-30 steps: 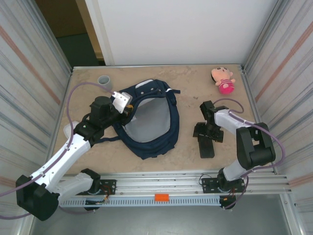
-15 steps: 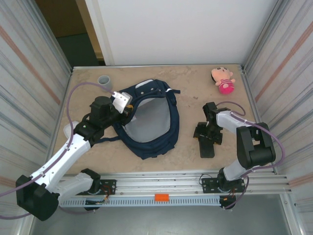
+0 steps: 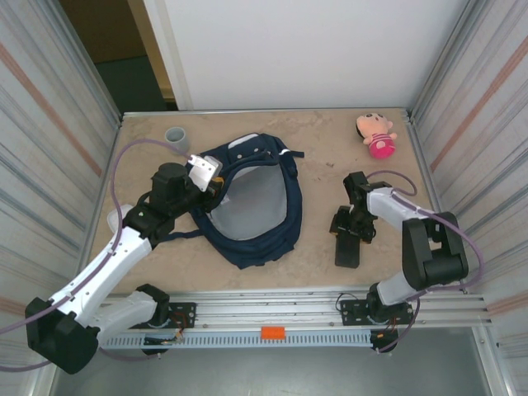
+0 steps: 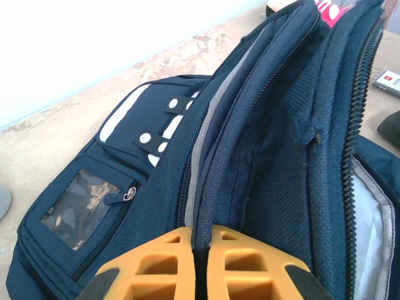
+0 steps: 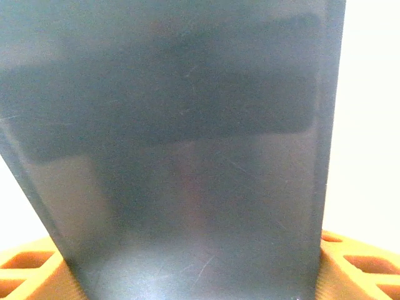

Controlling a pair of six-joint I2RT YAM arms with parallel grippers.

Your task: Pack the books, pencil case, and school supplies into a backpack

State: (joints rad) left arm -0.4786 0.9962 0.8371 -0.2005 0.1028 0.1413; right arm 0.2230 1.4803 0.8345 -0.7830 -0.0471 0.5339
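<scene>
The navy backpack [image 3: 256,206] lies open at mid-table, its grey lining up. My left gripper [image 3: 216,183] is shut on its zipped rim, and the left wrist view shows the fabric edge [image 4: 250,156] pinched between the orange fingers [image 4: 156,262]. The long black pencil case [image 3: 347,250] lies right of the backpack. My right gripper [image 3: 353,227] straddles the case's far end. In the right wrist view the case [image 5: 181,156] spans the whole gap, both orange fingers [image 5: 356,262] against its sides. A whitish packet with a red mark [image 4: 389,81], the school supplies, lies beyond the backpack. The books are hidden.
A grey cup [image 3: 176,138] stands at the back left and a pink doll [image 3: 376,134] at the back right. A white object [image 3: 115,221] lies beside the left arm. Ribbed metal walls close in both sides of the table.
The right gripper's fingers have narrowed onto the pencil case, and the case has swung slightly straighter. The left arm and backpack have not moved.
</scene>
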